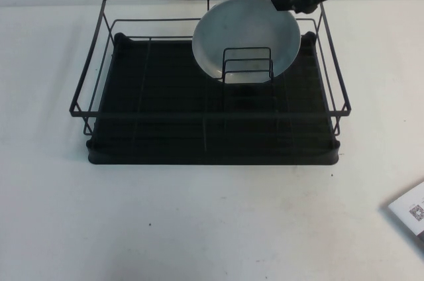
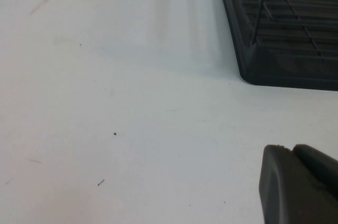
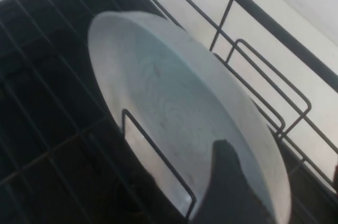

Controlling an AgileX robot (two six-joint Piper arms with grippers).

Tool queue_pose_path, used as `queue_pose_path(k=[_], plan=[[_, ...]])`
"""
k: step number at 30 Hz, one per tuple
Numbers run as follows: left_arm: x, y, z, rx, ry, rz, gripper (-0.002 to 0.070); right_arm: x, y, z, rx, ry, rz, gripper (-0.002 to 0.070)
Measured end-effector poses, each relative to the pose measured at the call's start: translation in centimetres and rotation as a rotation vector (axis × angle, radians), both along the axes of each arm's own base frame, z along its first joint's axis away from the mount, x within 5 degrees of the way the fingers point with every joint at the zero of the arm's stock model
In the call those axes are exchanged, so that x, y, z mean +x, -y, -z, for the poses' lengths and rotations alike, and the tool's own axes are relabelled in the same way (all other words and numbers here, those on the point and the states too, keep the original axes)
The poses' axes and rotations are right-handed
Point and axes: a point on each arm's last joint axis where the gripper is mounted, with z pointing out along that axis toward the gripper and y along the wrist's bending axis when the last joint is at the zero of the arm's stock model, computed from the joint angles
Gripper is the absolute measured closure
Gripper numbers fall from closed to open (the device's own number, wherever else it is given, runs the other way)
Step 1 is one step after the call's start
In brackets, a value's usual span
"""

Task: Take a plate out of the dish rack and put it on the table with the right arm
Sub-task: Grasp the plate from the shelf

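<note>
The pale grey-blue plate (image 1: 245, 32) stands on edge in the black wire dish rack (image 1: 165, 95), leaning behind the small divider loop (image 1: 247, 65) at the back right. My right gripper (image 1: 285, 1) reaches in from the far right at the plate's upper right rim. In the right wrist view the plate (image 3: 169, 92) fills the middle, and my right gripper (image 3: 282, 192) is open with the rim between its jaws; one finger (image 3: 227, 182) lies over the plate's face. My left gripper (image 2: 289, 149) is shut and empty, low over the white table (image 2: 105, 102) beside the rack's corner (image 2: 280, 49).
The rack's tall wire sides (image 1: 86, 89) surround the plate. White table (image 1: 199, 221) stretches in front of the rack. A printed paper (image 1: 411, 211) lies at the table's front right edge.
</note>
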Motion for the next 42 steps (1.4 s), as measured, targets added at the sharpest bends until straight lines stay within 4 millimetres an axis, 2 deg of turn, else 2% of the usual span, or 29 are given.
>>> queue_pose_path(k=[6,26,38,42], plan=[[0.0,0.0,0.0,0.000,0.000,0.000,0.0679,0.9,-0.9,1.6,-0.020,0.031,-0.013,0.0301],[0.0,0.0,0.0,0.000,0.000,0.000,0.0679,2.3,-1.2,3.9,-0.038,0.068,0.011,0.0303],[0.0,0.0,0.0,0.000,0.000,0.000,0.0679,2.5,-1.2,4.3,-0.041,0.063,0.012,0.0306],[0.0,0.0,0.0,0.000,0.000,0.000,0.0680,2.5,-1.2,4.3,-0.043,0.063,0.011,0.0331]])
